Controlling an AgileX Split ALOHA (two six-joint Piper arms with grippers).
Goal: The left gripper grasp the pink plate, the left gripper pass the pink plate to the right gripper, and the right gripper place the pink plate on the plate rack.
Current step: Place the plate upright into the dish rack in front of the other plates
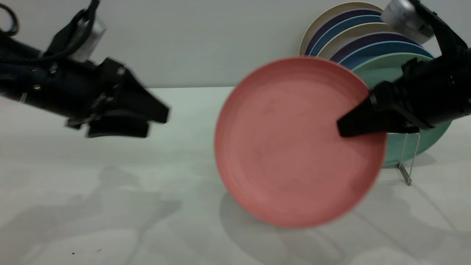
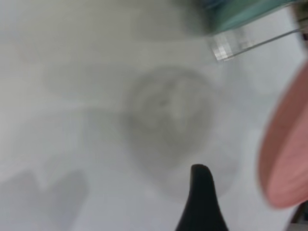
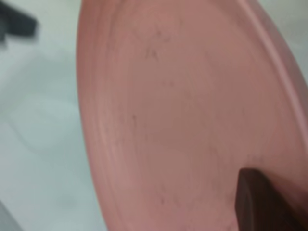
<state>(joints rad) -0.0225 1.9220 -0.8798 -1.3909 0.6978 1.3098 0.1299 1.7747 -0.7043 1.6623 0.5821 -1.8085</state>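
Note:
The pink plate (image 1: 290, 147) hangs upright above the table, facing the camera. My right gripper (image 1: 344, 129) is shut on its right edge, and one dark finger (image 3: 260, 202) lies on the plate's face (image 3: 183, 110). My left gripper (image 1: 156, 123) is open and empty at the left, well apart from the plate. In the left wrist view only one of its fingers (image 2: 199, 202) shows, with the plate's edge (image 2: 286, 149) off to one side. The plate rack (image 1: 408, 158) stands at the back right, just behind the pink plate, and its wire also shows in the left wrist view (image 2: 250, 43).
A mint-green plate (image 1: 390, 70) stands at the front of the rack, with several blue, purple and cream plates (image 1: 353, 29) behind it. A grey wall runs along the back. The white table (image 1: 110, 206) stretches to the left and front.

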